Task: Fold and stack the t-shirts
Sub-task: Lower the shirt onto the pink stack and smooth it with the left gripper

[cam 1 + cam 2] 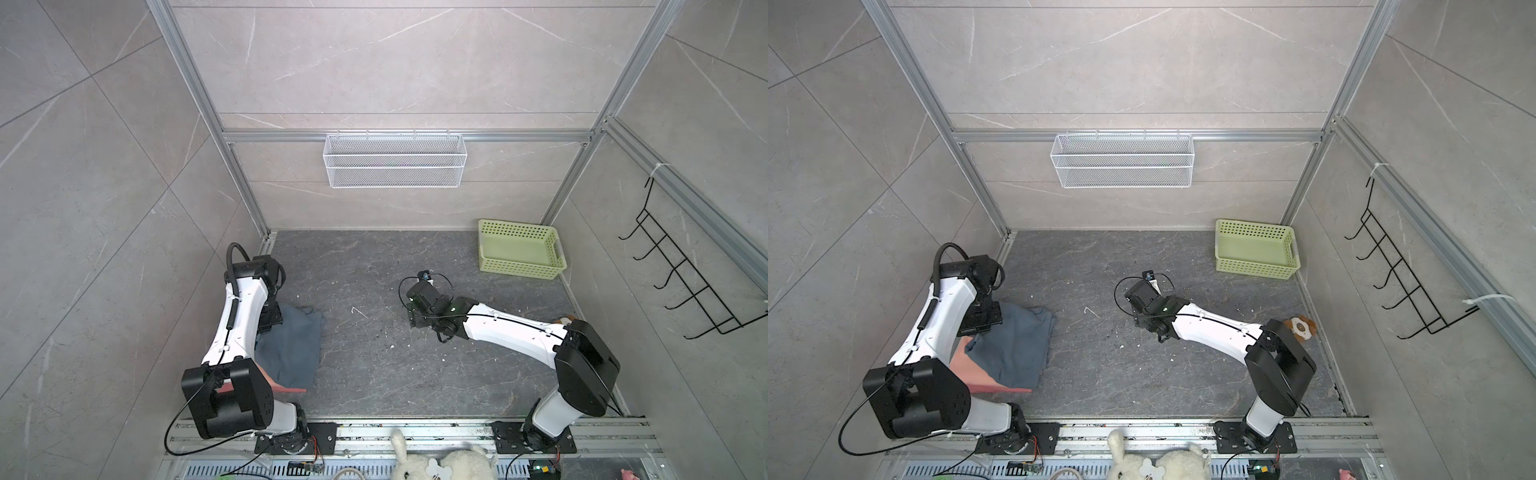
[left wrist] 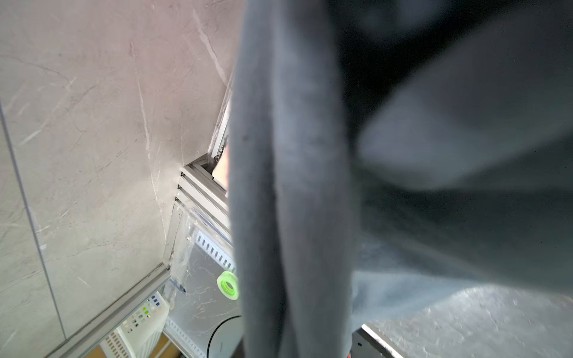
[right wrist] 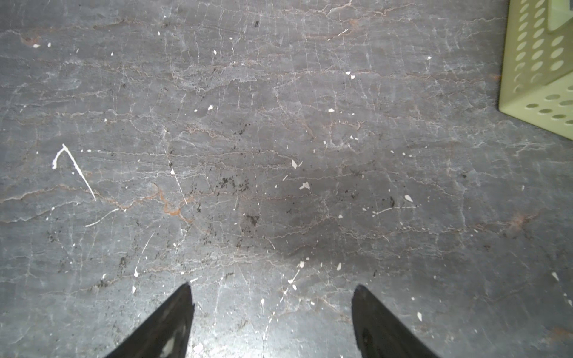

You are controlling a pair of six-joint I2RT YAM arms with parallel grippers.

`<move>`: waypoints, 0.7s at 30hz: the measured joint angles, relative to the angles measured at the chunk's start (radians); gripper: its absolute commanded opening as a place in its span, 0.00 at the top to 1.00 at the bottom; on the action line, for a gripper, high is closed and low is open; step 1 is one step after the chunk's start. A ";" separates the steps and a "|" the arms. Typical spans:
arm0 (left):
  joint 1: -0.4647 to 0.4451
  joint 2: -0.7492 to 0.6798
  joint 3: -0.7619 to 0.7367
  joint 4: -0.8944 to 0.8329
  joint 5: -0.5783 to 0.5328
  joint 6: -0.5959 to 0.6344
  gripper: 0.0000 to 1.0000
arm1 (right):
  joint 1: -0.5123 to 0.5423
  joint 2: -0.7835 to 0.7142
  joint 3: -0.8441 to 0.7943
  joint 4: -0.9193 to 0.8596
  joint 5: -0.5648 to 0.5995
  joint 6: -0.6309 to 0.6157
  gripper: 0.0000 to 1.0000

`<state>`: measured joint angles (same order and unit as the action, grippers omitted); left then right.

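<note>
Left gripper [image 1: 982,320] clamped on blue-grey t-shirt [image 1: 291,349], bench [image 1: 374,374] 9 o'clock side. Shirt long axis 12–6, lying over pink t-shirt [image 1: 971,374]. Right gripper [image 3: 273,288] spread wide, empty, mid-bench. Shirts at its 9 o'clock, well apart. Left arm nearer.

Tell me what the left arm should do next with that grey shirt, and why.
Probably lay the blue-grey shirt down on the pink one and let go, to stack it. The left gripper is shut on it, it lies bunched over a pink shirt, and the right gripper hangs open above bare table, free to help.
</note>
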<state>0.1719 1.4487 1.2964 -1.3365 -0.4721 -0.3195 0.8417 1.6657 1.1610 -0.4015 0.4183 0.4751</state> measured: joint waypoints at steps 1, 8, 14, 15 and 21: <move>0.014 0.013 -0.003 0.012 -0.010 0.002 1.00 | -0.003 0.003 0.006 -0.001 0.000 0.000 0.19; 0.095 0.143 -0.047 0.117 -0.069 0.013 1.00 | -0.025 0.040 0.059 -0.008 0.000 0.000 0.19; 0.142 0.261 -0.048 0.179 -0.086 0.031 0.63 | -0.046 0.070 0.090 -0.025 -0.005 -0.007 0.19; 0.144 0.274 -0.048 0.187 -0.092 0.034 0.53 | -0.050 0.074 0.095 -0.029 -0.006 -0.008 0.19; 0.150 0.301 -0.038 0.200 -0.134 0.009 0.22 | -0.074 0.098 0.141 -0.044 -0.021 -0.023 0.19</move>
<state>0.3214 1.7496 1.2583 -1.1362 -0.6060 -0.3107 0.7673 1.7634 1.3022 -0.4454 0.3977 0.4519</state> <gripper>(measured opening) 0.741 0.813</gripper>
